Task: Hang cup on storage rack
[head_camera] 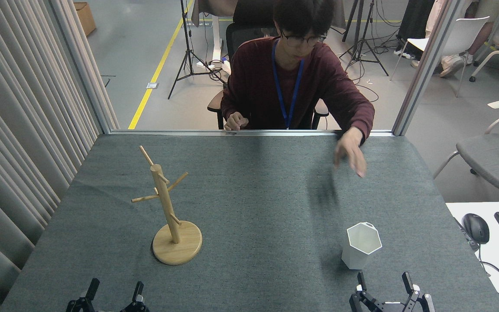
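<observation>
Seemingly empty cup (pixel 361 245) upright, well apart from storage rack (pixel 170 207).

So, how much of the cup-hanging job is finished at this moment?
Nothing is done yet. The cup stands upright on the table, far from the storage rack, whose pegs are bare. Nothing is in hand: the left gripper and right gripper are open and empty. Grasping, carrying and hanging remain.

no readable text, labels, brands or numbers anywhere
</observation>
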Robot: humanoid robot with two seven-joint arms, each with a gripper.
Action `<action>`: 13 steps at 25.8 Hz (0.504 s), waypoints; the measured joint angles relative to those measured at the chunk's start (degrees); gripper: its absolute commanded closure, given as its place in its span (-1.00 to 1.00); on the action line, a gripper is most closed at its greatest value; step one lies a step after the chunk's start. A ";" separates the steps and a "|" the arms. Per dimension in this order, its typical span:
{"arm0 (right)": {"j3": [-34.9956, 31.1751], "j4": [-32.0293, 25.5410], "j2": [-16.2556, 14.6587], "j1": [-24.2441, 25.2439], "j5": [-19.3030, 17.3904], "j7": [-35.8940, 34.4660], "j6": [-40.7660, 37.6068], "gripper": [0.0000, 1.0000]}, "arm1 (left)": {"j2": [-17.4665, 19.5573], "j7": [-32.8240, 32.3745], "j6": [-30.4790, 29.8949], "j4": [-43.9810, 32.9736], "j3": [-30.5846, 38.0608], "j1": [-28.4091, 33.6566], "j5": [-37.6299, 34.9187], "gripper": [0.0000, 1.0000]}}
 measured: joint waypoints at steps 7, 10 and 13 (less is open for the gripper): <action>0.03 0.34 0.05 -0.19 0.06 0.00 0.04 -0.97 | -0.05 0.00 0.36 0.54 0.00 0.00 0.12 -0.98; 0.08 2.71 -0.10 -1.78 0.20 0.08 1.56 -0.97 | -0.08 0.00 0.45 0.83 0.02 0.00 0.22 -0.98; 0.23 5.96 -0.59 -4.36 0.27 0.19 2.93 -0.97 | -0.09 0.00 0.47 0.95 0.07 -0.01 0.25 -0.98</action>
